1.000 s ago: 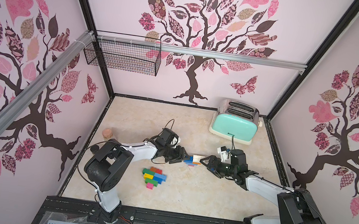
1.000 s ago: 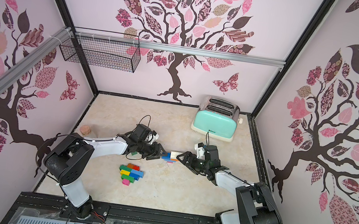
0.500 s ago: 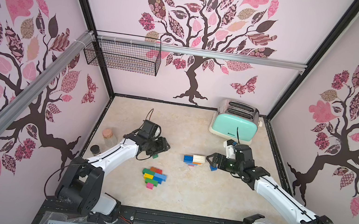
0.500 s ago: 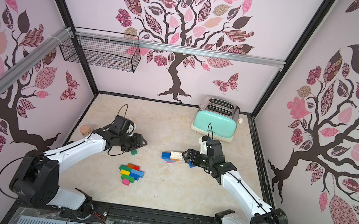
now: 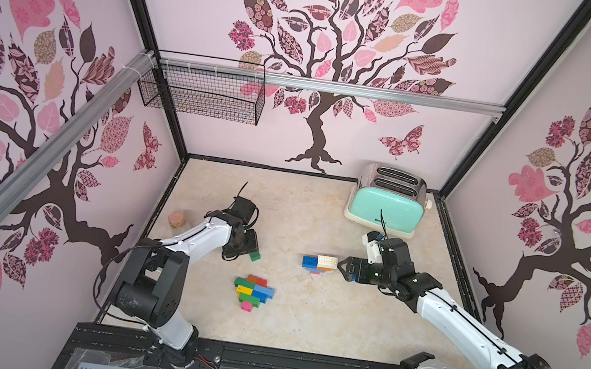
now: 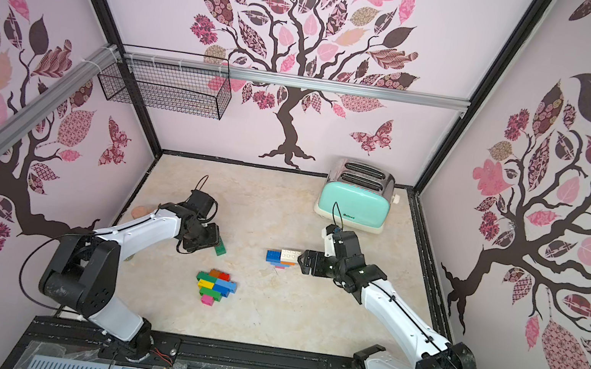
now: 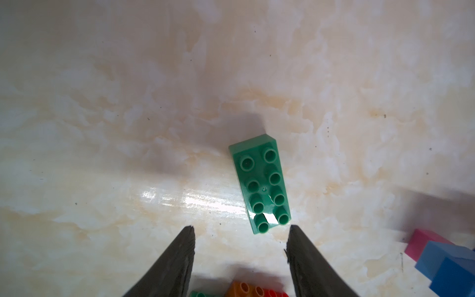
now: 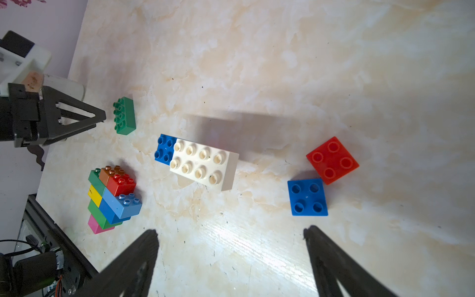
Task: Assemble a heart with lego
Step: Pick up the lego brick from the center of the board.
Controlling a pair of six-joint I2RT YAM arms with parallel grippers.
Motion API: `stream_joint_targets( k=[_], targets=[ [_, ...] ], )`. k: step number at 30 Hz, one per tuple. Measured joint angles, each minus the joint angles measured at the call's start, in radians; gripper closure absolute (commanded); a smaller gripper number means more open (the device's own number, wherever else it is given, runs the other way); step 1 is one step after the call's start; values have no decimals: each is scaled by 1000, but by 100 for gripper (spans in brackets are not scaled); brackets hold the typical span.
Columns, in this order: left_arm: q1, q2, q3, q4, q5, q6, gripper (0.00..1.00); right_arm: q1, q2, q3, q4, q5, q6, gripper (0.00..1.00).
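Note:
A partly built lego cluster of green, yellow, blue, red, brown and pink bricks lies near the front of the table. Behind it to the right is a small stack with a white brick on a blue one. A lone green oblong brick lies flat just beyond my left gripper, which is open and empty. My right gripper is open and empty, its tips close to the stack's right end. Red and blue square bricks lie beside it.
A mint toaster stands at the back right, behind the right arm. A wire basket hangs on the back left wall. A small round brownish object sits by the left wall. A black rail borders the table's front edge.
My left gripper has pulled back to the left, away from the white-and-blue stack, and the green brick now lies by its tips. The right gripper stays near the stack's right end.

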Motion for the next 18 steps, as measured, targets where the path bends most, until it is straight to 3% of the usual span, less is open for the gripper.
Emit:
stream_joint_targets(
  k=[8, 18],
  targets=[
    [-69, 117, 53, 6, -46, 5, 40, 0, 0, -1, 11, -13, -7, 7],
    [-71, 206, 119, -39, -134, 49, 64, 0, 0, -14, 18, -28, -7, 7]
  ],
)
